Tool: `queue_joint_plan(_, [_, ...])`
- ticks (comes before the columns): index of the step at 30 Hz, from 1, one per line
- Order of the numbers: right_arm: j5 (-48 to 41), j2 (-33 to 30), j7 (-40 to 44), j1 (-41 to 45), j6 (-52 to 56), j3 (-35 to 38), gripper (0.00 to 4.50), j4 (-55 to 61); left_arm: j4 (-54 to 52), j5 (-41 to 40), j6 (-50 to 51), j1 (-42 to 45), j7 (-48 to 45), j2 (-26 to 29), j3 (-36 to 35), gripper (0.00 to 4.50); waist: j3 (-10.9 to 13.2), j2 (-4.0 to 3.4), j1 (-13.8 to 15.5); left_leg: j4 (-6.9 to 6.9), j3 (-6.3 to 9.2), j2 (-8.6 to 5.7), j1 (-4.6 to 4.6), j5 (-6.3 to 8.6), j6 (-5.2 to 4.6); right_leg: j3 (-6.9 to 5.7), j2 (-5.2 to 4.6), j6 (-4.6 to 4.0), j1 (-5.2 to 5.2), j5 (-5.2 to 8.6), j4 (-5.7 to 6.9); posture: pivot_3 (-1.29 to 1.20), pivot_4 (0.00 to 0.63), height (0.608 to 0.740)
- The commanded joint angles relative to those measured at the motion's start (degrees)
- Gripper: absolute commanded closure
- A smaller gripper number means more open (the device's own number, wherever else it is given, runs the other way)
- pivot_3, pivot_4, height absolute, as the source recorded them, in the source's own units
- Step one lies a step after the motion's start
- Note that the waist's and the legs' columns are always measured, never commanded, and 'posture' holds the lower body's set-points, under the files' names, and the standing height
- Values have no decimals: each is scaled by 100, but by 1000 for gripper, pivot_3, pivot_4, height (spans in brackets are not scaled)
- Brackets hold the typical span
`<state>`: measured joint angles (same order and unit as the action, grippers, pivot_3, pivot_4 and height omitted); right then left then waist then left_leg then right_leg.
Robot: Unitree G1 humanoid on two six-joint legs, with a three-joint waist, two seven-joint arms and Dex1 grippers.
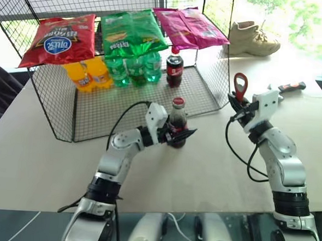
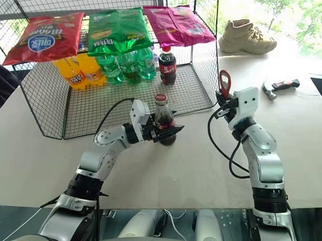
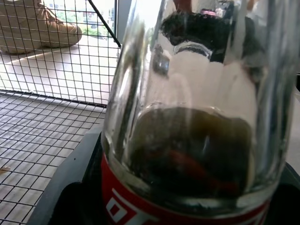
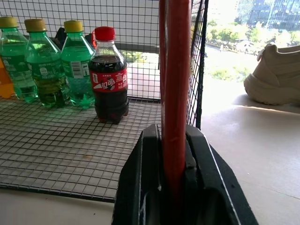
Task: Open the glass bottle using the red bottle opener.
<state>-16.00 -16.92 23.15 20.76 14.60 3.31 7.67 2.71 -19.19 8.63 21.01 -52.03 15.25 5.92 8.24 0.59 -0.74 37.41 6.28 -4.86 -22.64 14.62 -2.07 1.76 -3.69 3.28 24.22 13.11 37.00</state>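
The glass bottle stands upright on the tabletop just in front of the open side of the wire cage, roughly midway along the tabletop's width, its crown cap still on. We see the left gripper reaching in level from the side, its jaws spread wide around the lower body of the bottle and closed on it at the label band; a grip that low leaves the neck and cap free and, we judge, steadies the bottle against the prying to come. Off toward the right edge of the tabletop, the right gripper holds the red bottle opener upright above the surface, jaws pressed together on its lower end so that the looped head stands clear on top, ready to be hooked under the cap. Opener and cap are well apart, so we take the levering step as not yet begun. Inside the cage stand a plastic cola bottle, green bottles and orange bottles, with snack bags above them. Toward the far right corner lie a beige shoe and a tool with an orange-and-black handle, both out of the way.
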Motion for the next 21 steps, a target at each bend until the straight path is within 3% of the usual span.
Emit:
queue_joint_plan(1, [-21,-19,-8,87,-139,125,4500,101,-240,28,-209,-24,51,-27,42,1690,0,0,0,0,0,0,0,0,0,0,0,0,0,0,0,0,150,740])
queue_joint_plan(2, [-22,-18,-7,89,-140,124,4500,97,-246,25,-231,-26,53,-22,42,1690,0,0,1,0,0,0,0,0,0,0,0,0,0,0,0,0,150,740])
queue_joint_plan(3, [-20,-13,-6,94,-144,120,4500,86,-264,7,-264,-31,75,-33,23,684,0,0,0,0,0,0,0,0,0,0,-1,0,0,0,0,0,150,740])
queue_joint_plan(5, [-17,-5,-5,102,-151,111,4500,71,-304,-28,-318,-40,85,-34,9,55,0,0,0,0,0,0,0,0,0,0,-1,0,0,0,0,0,150,740])
queue_joint_plan(21, [-30,17,9,140,-207,102,4500,-45,-670,-451,-638,35,122,-220,-200,55,-1,0,5,1,-3,0,1,0,0,1,-1,0,-1,0,0,0,150,740])
